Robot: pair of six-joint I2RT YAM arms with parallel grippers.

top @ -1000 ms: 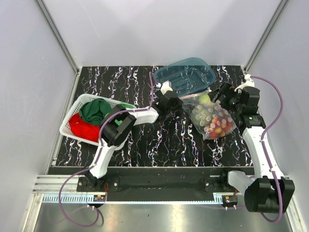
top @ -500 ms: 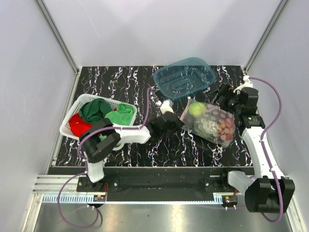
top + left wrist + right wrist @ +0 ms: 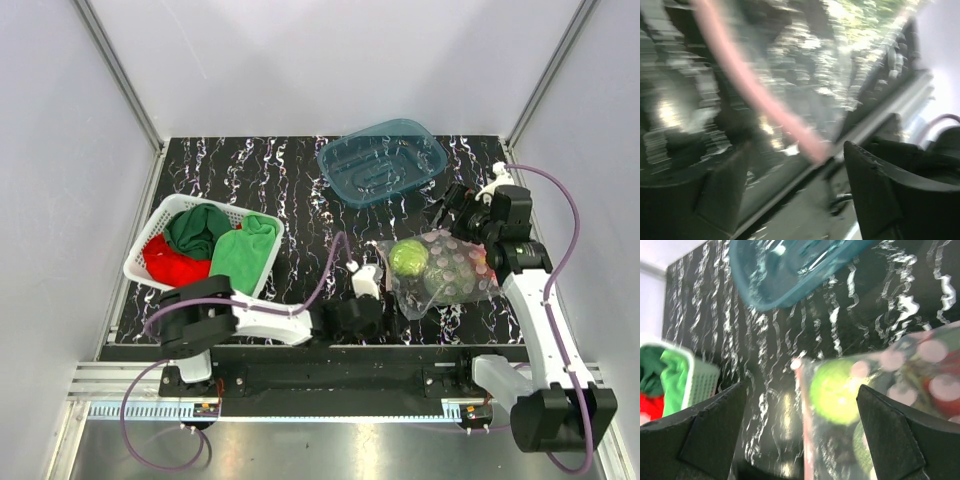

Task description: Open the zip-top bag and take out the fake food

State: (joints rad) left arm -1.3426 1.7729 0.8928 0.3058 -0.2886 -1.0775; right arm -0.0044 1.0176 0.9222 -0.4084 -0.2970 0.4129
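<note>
A: Bag position?

B: Zip-top bag [image 3: 445, 272] lies on the marbled table [image 3: 300, 200], right of centre, on the near side of the teal tray [image 3: 382, 162]. Fake food is inside: green ball [image 3: 408, 258] at the left end, reddish pieces toward the right.

A: Right gripper?

B: Right gripper [image 3: 801, 386] sits at the bag's far right corner, fingers spread wide.

A: Left?

B: Left gripper [image 3: 795, 150] is near the table's front edge, just left of the bag. Wrist view blurred. Pink zip strip [image 3: 765, 100] runs in between the fingers. Not pinched.
</note>
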